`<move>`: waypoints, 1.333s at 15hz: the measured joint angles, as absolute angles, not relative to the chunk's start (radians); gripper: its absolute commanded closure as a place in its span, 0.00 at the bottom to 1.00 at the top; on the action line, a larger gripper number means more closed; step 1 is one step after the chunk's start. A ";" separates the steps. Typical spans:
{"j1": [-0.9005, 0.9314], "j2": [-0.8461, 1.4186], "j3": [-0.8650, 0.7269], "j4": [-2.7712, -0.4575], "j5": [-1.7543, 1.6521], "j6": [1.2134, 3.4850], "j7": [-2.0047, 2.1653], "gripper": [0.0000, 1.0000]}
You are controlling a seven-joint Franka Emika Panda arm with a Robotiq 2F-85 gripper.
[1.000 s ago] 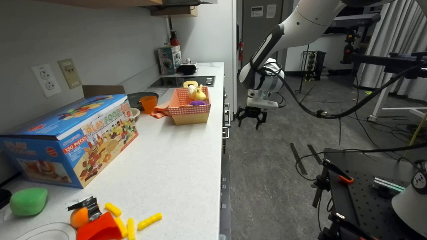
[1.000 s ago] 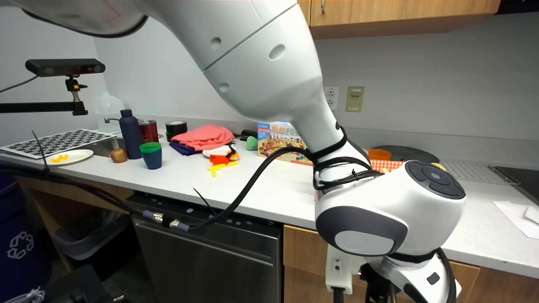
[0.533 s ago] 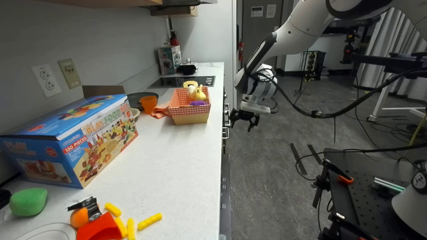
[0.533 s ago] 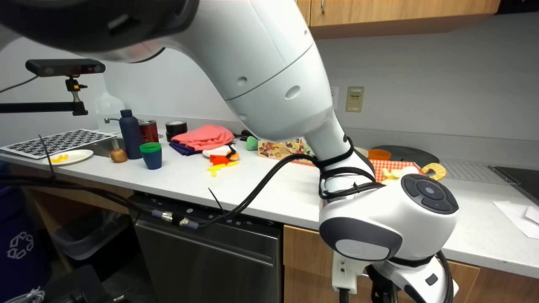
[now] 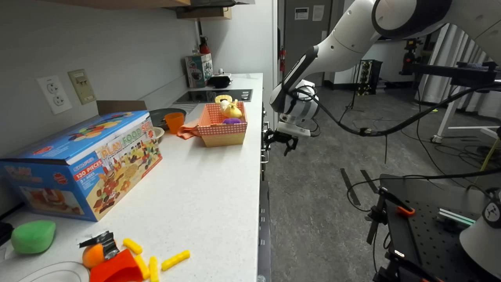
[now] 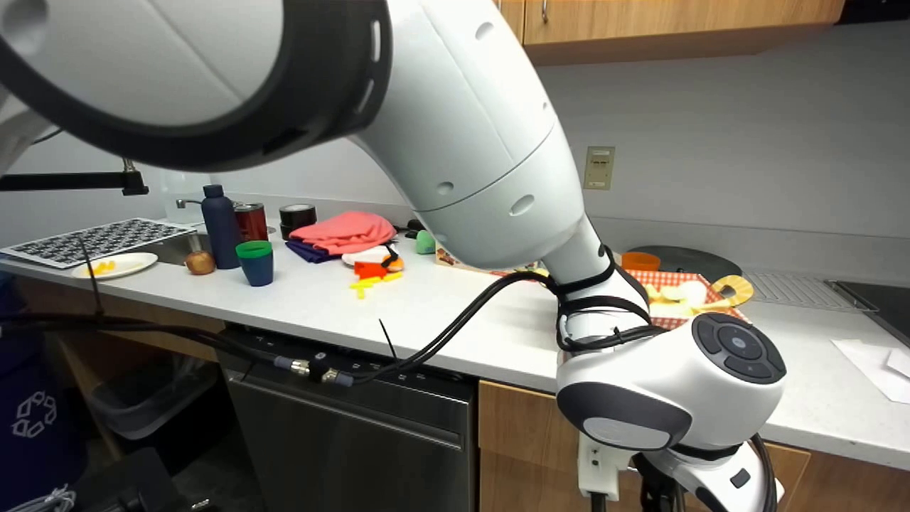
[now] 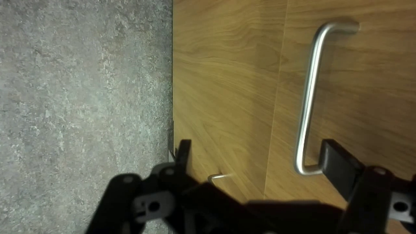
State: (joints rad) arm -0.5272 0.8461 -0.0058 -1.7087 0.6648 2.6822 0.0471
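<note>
Metal handle (image 7: 309, 97) | pincer (image 7: 256, 144) spread wide near it, partly hiding second handle (image 7: 217, 175) | basket (image 5: 224, 140) on countertop (image 5: 211, 188)

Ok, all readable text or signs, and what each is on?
"PLAY FOOD SET": blue box
"130 PIECES": same box
"3+ AGES": same box
Box's brand name: too blurred
Recycling arrows: blue bin
Too small: papers on the door, dishwasher markings, print on far box
Wrist view: none

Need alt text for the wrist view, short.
Open hand before a wooden cabinet front, one finger overlapping the lower end of a metal bar handle; contact unclear. A second handle shows lower down, and grey floor fills the left.
</note>
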 measured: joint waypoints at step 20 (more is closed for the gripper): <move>-0.605 0.856 0.003 -1.801 0.800 2.697 -0.052 0.00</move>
State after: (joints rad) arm -0.6050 0.8564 0.0026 -1.8014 0.8004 2.6968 -0.0521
